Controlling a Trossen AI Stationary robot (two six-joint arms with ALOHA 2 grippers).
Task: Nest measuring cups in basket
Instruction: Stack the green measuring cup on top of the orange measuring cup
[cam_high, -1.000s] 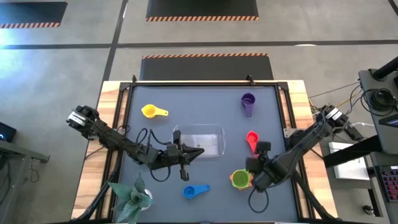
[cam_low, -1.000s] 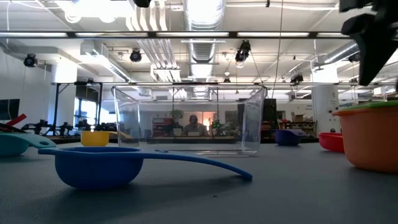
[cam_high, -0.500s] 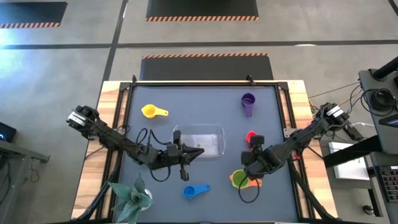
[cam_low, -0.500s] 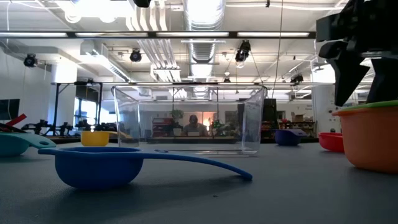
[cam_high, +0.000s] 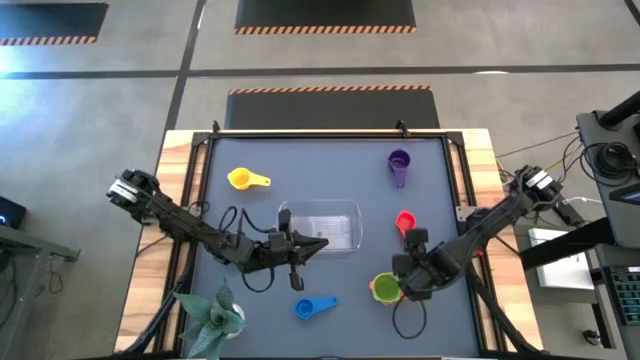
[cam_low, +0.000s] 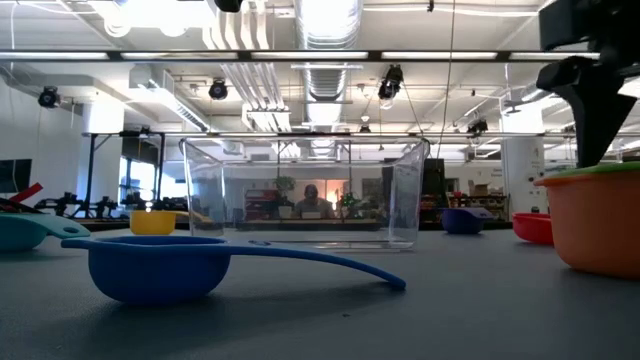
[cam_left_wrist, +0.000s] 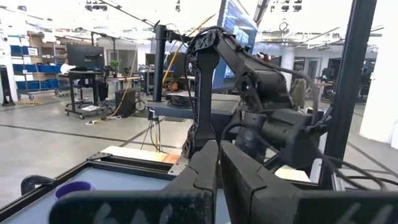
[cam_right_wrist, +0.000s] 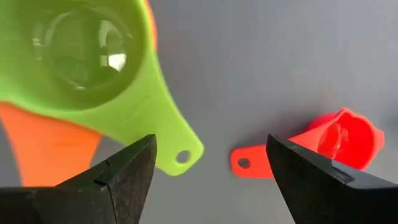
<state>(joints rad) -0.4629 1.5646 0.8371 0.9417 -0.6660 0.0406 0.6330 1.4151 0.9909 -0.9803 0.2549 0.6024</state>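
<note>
A: In the middle of the bench (cam_high: 320, 160) the clear basket (cam_high: 319, 226) is sitting with nothing in it, so how far is the nesting getting?

B: Barely started, by my reading. Only the green cup (cam_high: 384, 288) is sitting inside the orange cup (cam_low: 597, 218), at the near right. The yellow cup (cam_high: 241, 179), purple cup (cam_high: 399, 163), red cup (cam_high: 405, 223) and blue cup (cam_high: 308, 307) are each lying alone on the mat, well apart. A teal cup (cam_low: 22, 231) is just showing at the edge of the low view.

A: What are the arms doing?

B: The right gripper (cam_right_wrist: 211, 165) is hovering over the green handle, fingers (cam_right_wrist: 124, 171) spread apart and holding nothing, with the red handle tip between them farther off. The left gripper (cam_left_wrist: 219, 165) is waiting just beside the basket's near left corner, fingers pressed together, empty.

A: Any room for moving?

B: Plenty around the stacked pair, I think; the red cup is near but not touching. The left gripper is crowding one side of the basket, and a green plant (cam_high: 212, 318) is standing at the near left corner, by the left arm. The basket's far and right sides are looking open for a drop from above.
</note>
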